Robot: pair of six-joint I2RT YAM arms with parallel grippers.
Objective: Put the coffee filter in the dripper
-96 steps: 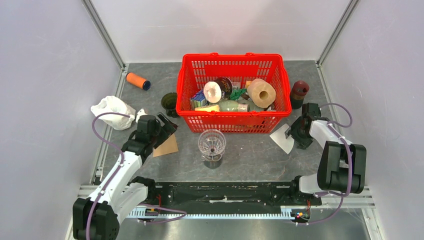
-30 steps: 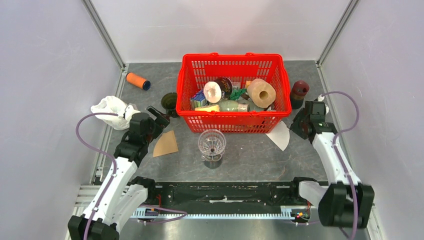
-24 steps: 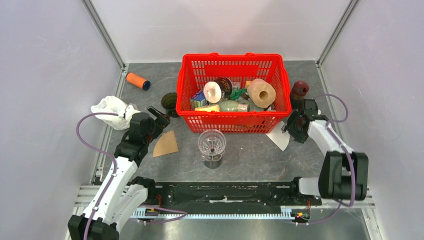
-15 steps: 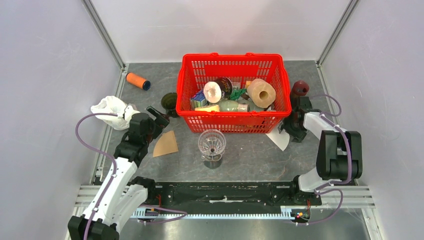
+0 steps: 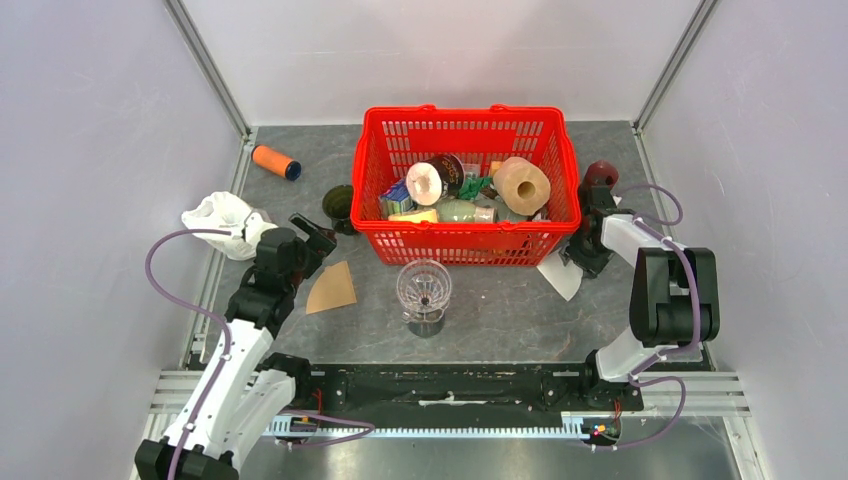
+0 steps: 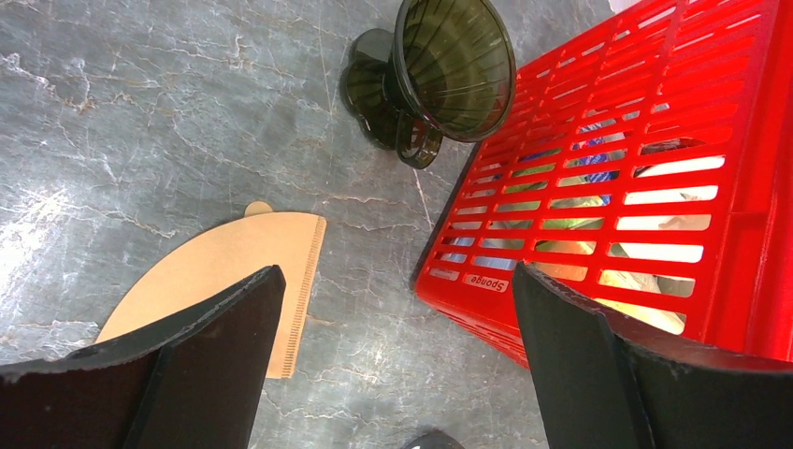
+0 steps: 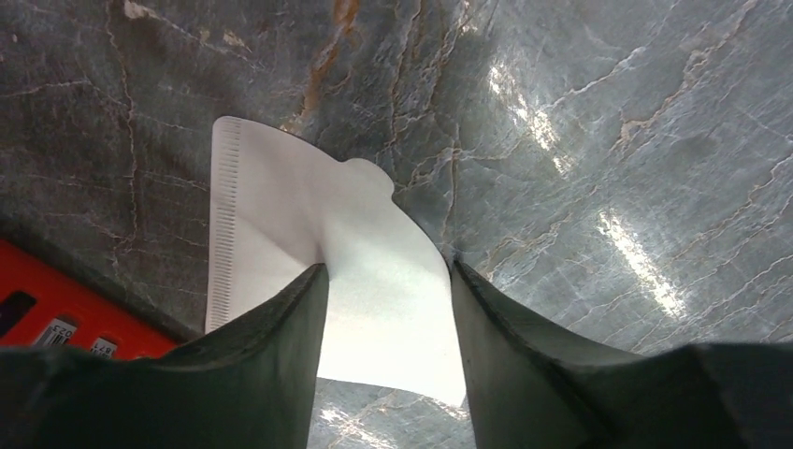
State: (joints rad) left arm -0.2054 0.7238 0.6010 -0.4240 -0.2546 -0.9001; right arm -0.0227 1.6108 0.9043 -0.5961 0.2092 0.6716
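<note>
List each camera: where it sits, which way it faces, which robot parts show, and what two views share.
Top external: above and behind the bases, looking down on the table; both arms, left gripper and right gripper, show.
Left wrist: on the left arm, facing down at brown filter, green dripper and red basket; its open fingers frame the view.
Right wrist: on the right arm, facing down at the white filter; its fingers straddle it.
Shared: top and left wrist both show the brown filter, green dripper and red basket.

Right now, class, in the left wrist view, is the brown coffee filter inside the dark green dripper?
No, the brown coffee filter lies flat on the table, apart from the dark green dripper.
</note>
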